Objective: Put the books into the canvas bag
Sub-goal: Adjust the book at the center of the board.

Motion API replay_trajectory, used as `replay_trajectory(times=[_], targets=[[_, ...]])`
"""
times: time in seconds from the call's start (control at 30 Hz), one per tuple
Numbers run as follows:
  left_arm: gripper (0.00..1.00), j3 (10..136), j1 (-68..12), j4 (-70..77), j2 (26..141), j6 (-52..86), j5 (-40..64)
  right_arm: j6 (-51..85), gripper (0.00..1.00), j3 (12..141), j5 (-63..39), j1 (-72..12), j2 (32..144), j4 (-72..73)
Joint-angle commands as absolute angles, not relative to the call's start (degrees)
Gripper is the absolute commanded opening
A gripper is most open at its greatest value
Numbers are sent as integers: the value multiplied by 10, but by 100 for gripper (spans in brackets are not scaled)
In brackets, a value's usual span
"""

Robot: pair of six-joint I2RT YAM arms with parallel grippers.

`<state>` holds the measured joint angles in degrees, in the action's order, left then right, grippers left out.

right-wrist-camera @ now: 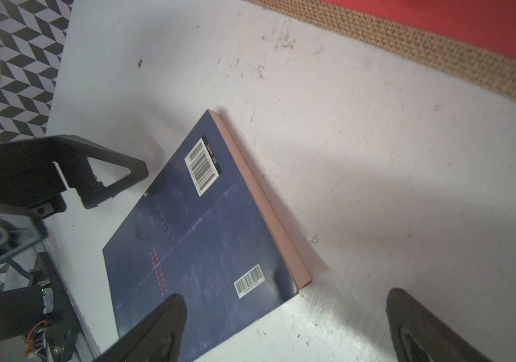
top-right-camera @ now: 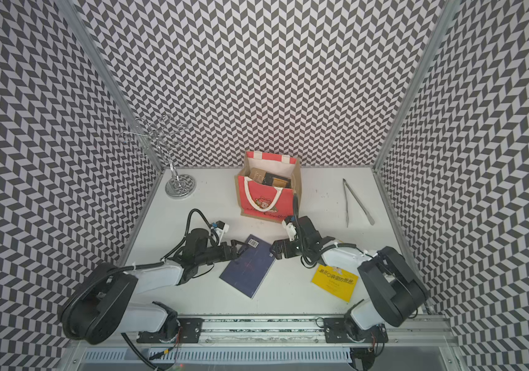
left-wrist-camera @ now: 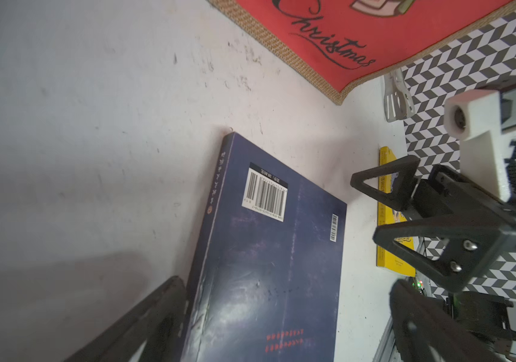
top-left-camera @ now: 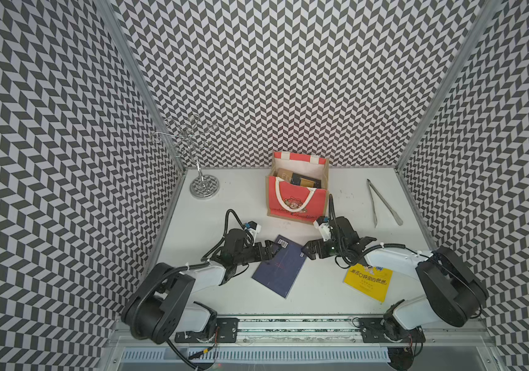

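A navy book [top-left-camera: 279, 269] lies flat, barcode side up, on the white table [top-left-camera: 321, 295], in both top views [top-right-camera: 247, 268]. My left gripper [top-left-camera: 271, 250] is open at its spine edge near the barcode corner; in the left wrist view its jaws stand on either side of the book [left-wrist-camera: 266, 250]. My right gripper [top-left-camera: 307, 252] is open at the opposite corner, one finger over the cover [right-wrist-camera: 206, 238]. A yellow book [top-left-camera: 367, 281] lies under the right arm. The canvas bag [top-left-camera: 298, 199] stands upright behind, with books [top-left-camera: 301, 181] inside it.
Metal tongs [top-left-camera: 382, 202] lie at the back right of the table. A wire stand [top-left-camera: 203, 186] on a round base stands at the back left. Patterned walls close three sides, and a rail runs along the front edge [top-left-camera: 289, 324].
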<state>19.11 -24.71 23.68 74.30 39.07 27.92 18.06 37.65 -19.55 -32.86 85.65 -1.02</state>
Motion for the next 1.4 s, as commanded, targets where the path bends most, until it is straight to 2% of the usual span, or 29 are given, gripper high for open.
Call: replay_trajectory(times=[0.0,0.1,0.4,0.57,0.8,1.23,1.37], targets=[[100,173,-232,167,663,382,216,136,99,388,-209,-330,858,45],[100,147,-229,96,591,415,190,133,99,412,-229,-330,893,55],[99,62,-236,-47,385,511,197,113,100,477,-259,-344,977,38],[100,31,-281,-104,279,582,178,105,98,468,-266,-368,986,25],[100,33,-330,-105,336,586,166,120,95,404,-282,-383,937,27],[100,67,-334,131,536,549,180,149,86,304,-322,-394,837,20],[100,159,-339,-67,503,505,75,156,92,318,-271,-384,854,25]])
